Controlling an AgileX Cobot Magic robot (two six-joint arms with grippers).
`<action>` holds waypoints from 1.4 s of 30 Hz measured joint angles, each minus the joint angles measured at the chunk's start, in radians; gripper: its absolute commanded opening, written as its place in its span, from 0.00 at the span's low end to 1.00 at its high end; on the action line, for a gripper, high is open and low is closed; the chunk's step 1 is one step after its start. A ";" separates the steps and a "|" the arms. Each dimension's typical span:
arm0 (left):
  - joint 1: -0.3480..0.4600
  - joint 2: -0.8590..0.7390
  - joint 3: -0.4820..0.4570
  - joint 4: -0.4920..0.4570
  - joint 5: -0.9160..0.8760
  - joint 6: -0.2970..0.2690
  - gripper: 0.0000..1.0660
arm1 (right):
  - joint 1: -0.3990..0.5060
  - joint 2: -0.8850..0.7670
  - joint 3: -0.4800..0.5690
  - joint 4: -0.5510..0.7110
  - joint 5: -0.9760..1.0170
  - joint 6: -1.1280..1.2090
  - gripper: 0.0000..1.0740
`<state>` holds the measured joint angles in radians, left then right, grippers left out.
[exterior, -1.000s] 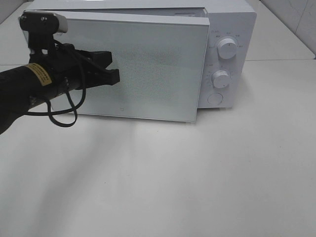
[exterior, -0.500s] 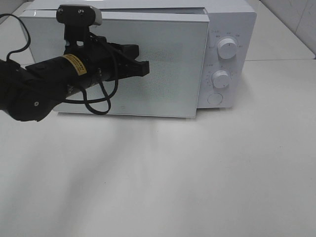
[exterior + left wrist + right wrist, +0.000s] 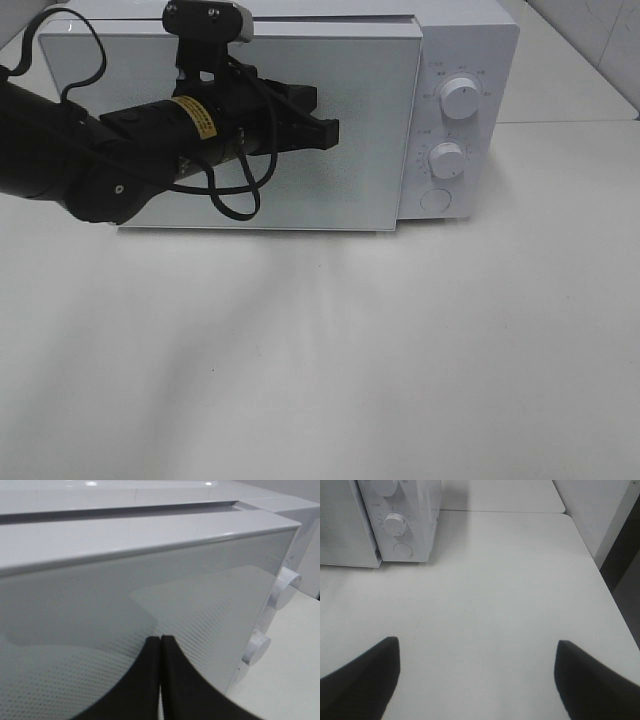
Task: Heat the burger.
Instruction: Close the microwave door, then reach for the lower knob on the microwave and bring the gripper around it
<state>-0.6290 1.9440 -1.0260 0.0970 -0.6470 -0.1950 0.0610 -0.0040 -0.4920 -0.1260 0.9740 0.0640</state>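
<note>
One left gripper (image 3: 160,639) pinched before microwave door (image 3: 190,575), right gripper (image 3: 475,642) spread, wrist-view only

Lighting bright, even and diffuse, from overhead. White table (image 3: 420,350) nearly washed out; a soft, faint shadow lies on it below the left arm (image 3: 80,165). Microwave door (image 3: 100,595) glass shows a pale reflected patch; small glare spots on the microwave top (image 3: 90,485). Left gripper (image 3: 160,640) and right gripper (image 3: 477,641) render soft-edged, out of focus, near-black without detail. Exterior view sharp.
</note>
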 measured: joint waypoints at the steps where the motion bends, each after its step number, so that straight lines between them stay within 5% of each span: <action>1: -0.003 0.006 -0.010 0.006 0.010 0.000 0.00 | 0.000 0.000 0.000 0.000 0.000 0.000 0.71; 28: -0.044 0.103 -0.200 0.014 0.085 0.004 0.00 | 0.000 0.000 0.000 0.005 0.000 0.000 0.71; 37: -0.080 0.063 -0.218 -0.074 0.255 0.003 0.00 | 0.000 0.000 0.000 0.006 0.000 0.000 0.71; 42: -0.108 0.017 -0.218 -0.089 0.388 0.003 0.20 | 0.000 0.000 0.000 0.006 0.000 0.000 0.71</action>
<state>-0.7370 1.9610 -1.2440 0.0080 -0.2590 -0.1920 0.0610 -0.0040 -0.4920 -0.1200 0.9740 0.0640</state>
